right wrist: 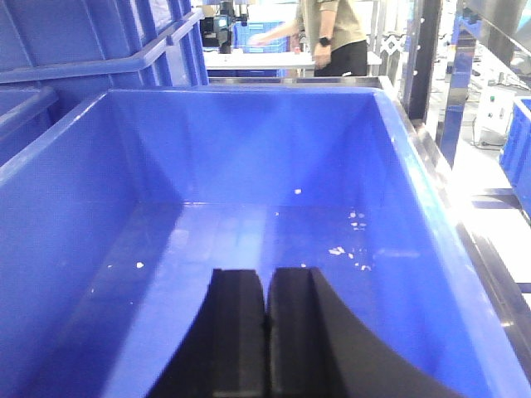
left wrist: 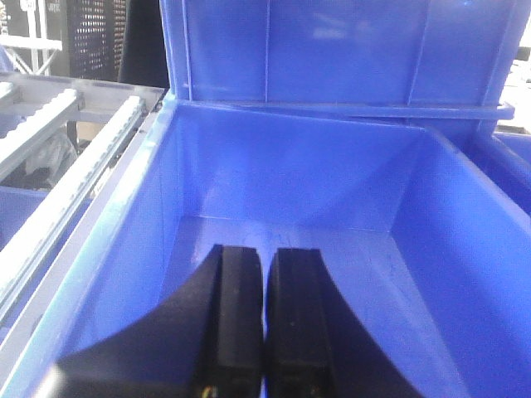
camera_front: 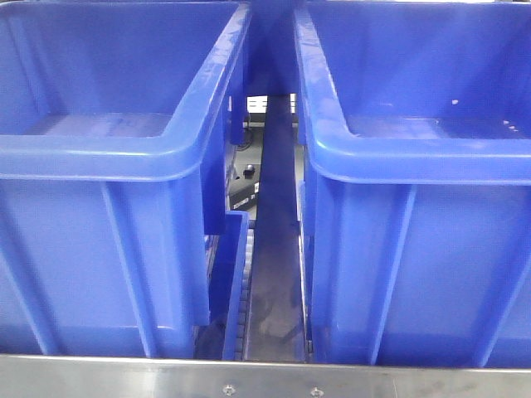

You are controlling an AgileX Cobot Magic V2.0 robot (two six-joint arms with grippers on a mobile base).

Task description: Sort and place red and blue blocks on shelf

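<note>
Left bin: large blue plastic bin (camera_front: 108, 157) on the metal rack, seen from the front view; nothing shows on its floor.
Right bin: matching large blue plastic bin (camera_front: 415, 166) just beside it, a narrow gap with a roller track (camera_front: 242, 315) between them.
Shelf: brushed-steel front rail with small screws (camera_front: 265, 377) along the bottom edge.
Left tool (left wrist: 265, 323): black fingers slightly apart, holding nothing, hanging over a blue bin's floor.
Right tool (right wrist: 265, 332): black fingers clenched, empty, over a bin floor with small white flecks (right wrist: 348, 236).
Red and blue blocks: neither cube shows in any view.
Background: a person (right wrist: 332, 33) stands at a far desk.
</note>
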